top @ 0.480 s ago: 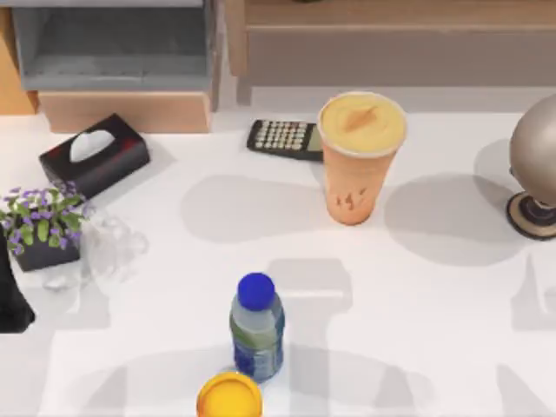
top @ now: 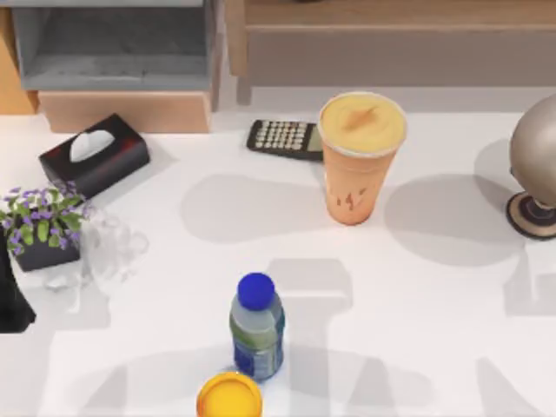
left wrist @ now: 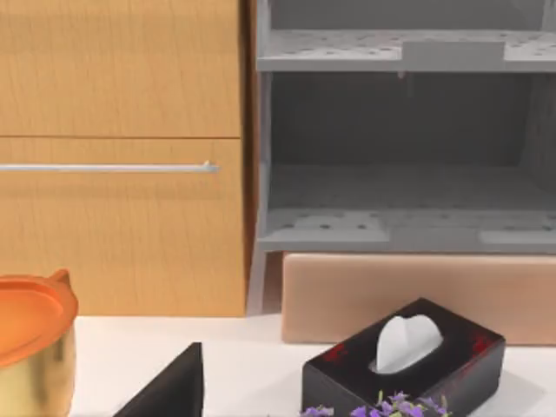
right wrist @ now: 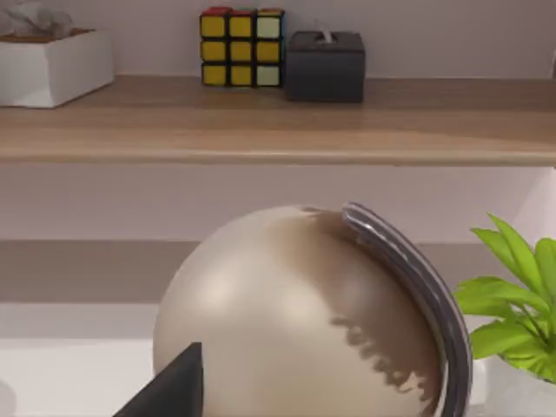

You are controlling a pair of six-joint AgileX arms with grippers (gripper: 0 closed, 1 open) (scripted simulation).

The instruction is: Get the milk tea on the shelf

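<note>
The milk tea [top: 360, 158], a tall orange-tan cup with a creamy top, stands upright on the white table at centre-right, just in front of the shelf [top: 391, 43]. Across the back right runs that shelf, and its wooden board [right wrist: 261, 130] is also in the right wrist view. Neither gripper is near the cup. A dark part of my left arm [top: 10, 304] sits at the table's left edge, and a dark tip of the left gripper [left wrist: 169, 389] faces the cubby. The right gripper's dark tip [right wrist: 174, 387] sits close in front of a globe.
A calculator [top: 285, 139] lies just left of the cup. A blue-capped bottle [top: 257, 328] and yellow lid [top: 229, 398] stand at the front centre. A globe [top: 534, 165] is at the right edge. At the left are a black tissue box [top: 94, 156], a flower pot [top: 43, 228] and the grey cubby box [top: 113, 52].
The shadows near the table's right edge have shifted slightly. The cup and the other objects have not moved.
</note>
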